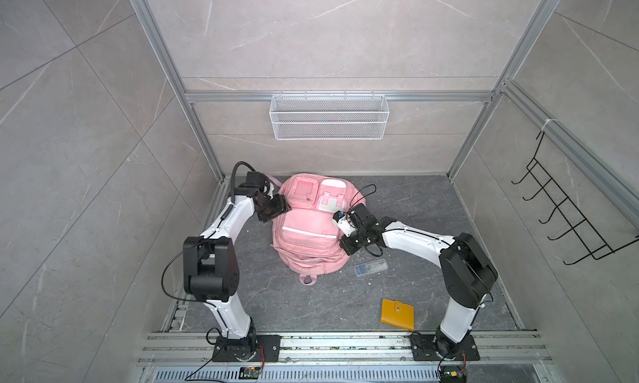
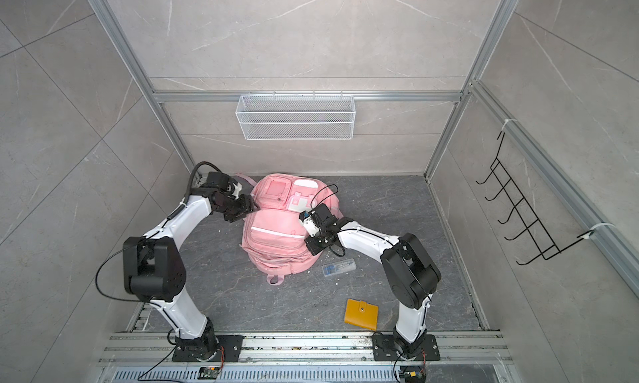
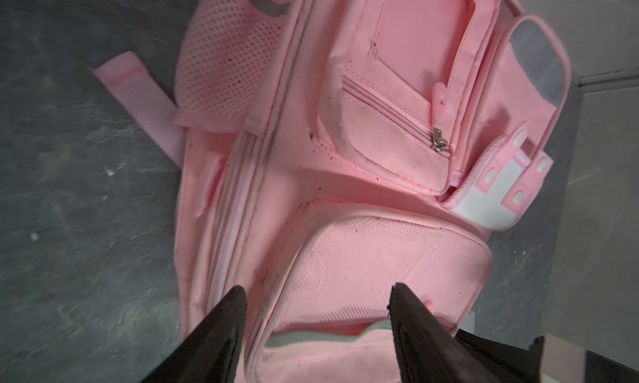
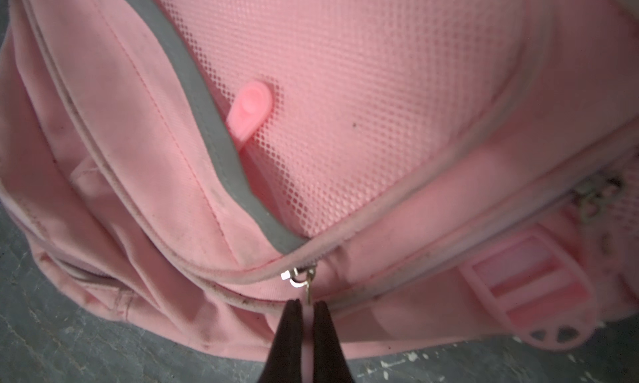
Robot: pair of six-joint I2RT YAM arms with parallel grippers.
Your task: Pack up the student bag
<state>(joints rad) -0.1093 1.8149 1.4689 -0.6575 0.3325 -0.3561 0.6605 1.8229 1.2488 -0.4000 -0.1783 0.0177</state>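
Soft pink student bag (image 1: 304, 239), lying flat, front pockets facing up

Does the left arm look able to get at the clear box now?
Probably not directly: the clear box lies past the bag, close to the right gripper, which is shut on a zipper pull. The open left gripper would have to cross both.

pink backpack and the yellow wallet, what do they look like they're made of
The pink backpack: matte woven fabric, probably synthetic; weave, stitched seams and mesh panels show. The yellow wallet: smooth flat cover with a snap tab, leather or imitation; cannot tell which.
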